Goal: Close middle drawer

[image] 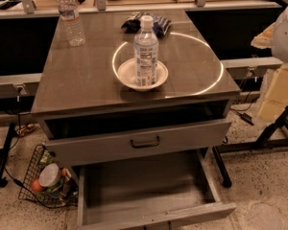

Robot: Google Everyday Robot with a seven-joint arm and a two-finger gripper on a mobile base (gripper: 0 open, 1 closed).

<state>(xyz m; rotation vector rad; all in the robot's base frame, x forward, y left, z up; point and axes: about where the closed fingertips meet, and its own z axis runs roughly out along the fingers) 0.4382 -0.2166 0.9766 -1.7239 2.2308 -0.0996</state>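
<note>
The middle drawer (144,188) is pulled far out towards me at the bottom of the grey cabinet. It is a long, shallow, empty tray with a low front panel (158,218) at the lower frame edge; its handle does not show. Above it sits a taller-fronted grey drawer (139,145) with a black bar handle (145,142), nearly shut. My gripper is partly in view. Only a white rounded part of the arm (285,28) and the gripper's fingers show at the right edge, well above and to the right of the drawer.
On the cabinet top (86,80) stand a water bottle (146,49) in a white bowl (127,75), a second bottle (70,16) and a dark bag (146,22). A wire basket (31,174) sits on the floor at left. Black stand legs (273,133) are at right.
</note>
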